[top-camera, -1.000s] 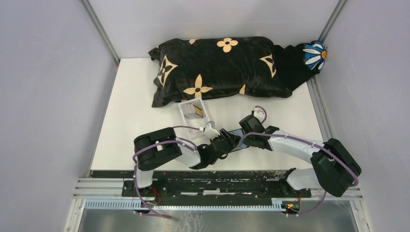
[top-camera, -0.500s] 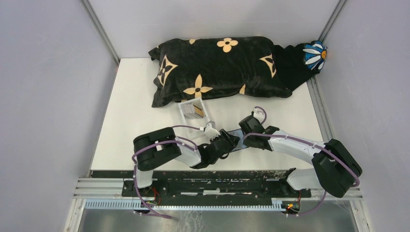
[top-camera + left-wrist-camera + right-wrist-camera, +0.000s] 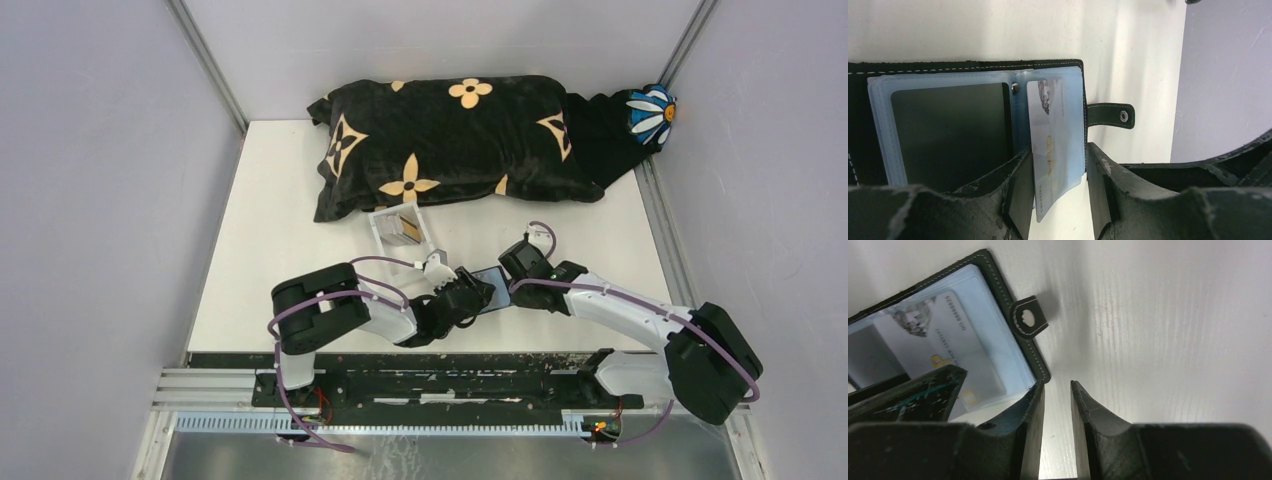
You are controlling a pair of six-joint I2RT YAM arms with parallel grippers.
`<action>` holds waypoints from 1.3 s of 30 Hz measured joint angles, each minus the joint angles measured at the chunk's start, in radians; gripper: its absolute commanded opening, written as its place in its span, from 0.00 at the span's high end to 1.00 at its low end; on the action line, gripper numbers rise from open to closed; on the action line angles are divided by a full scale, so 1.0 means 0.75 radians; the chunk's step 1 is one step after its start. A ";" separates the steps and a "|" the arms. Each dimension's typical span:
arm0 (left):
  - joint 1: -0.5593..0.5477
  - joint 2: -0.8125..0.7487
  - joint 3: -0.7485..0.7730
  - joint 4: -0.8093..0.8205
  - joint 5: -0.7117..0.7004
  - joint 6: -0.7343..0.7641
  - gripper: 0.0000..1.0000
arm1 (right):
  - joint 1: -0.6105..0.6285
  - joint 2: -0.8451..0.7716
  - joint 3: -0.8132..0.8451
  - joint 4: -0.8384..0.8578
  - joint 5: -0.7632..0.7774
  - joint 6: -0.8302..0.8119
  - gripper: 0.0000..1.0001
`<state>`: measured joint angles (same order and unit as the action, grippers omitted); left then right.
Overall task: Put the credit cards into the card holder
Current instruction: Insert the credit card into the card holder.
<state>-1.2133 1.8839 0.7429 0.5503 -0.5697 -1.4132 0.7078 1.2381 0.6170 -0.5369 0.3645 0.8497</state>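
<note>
The black card holder (image 3: 490, 277) lies open on the white table between both grippers, its clear blue sleeves facing up (image 3: 948, 70). A dark card (image 3: 950, 130) sits in the left sleeve. A light blue credit card (image 3: 1055, 145) stands partly inside the right sleeve, its free end between the fingers of my left gripper (image 3: 1059, 152), which hold it by its long edges. My right gripper (image 3: 1057, 384) hangs at the holder's corner (image 3: 998, 275) near the snap strap (image 3: 1027, 322). Its jaws are narrowly apart over bare table, and its left finger (image 3: 1035, 395) touches the holder's edge.
A clear acrylic box (image 3: 400, 232) holding cards stands just beyond the left gripper. A black pillow with tan flowers (image 3: 450, 140) fills the back of the table. A blue and white flower object (image 3: 650, 112) sits in the back right corner. Grey walls enclose three sides.
The left jaws have narrowed around the light blue card. The right arm's elbow has shifted right and towards the near edge, with its gripper still at the holder.
</note>
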 measured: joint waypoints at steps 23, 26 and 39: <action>0.058 -0.046 -0.106 0.193 0.195 0.061 0.30 | 0.232 -0.165 -0.001 0.117 -0.132 -0.101 0.99; 0.069 -0.045 -0.119 0.222 0.230 0.061 0.30 | 0.250 -0.129 -0.013 0.143 -0.148 -0.108 0.99; 0.111 -0.032 -0.182 0.354 0.329 0.057 0.31 | 0.278 -0.059 -0.058 0.249 -0.174 -0.106 0.99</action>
<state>-1.1297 1.8603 0.6064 0.8154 -0.3233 -1.3701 0.9165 1.1938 0.5735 -0.3500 0.2340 0.7700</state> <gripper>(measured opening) 0.687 0.014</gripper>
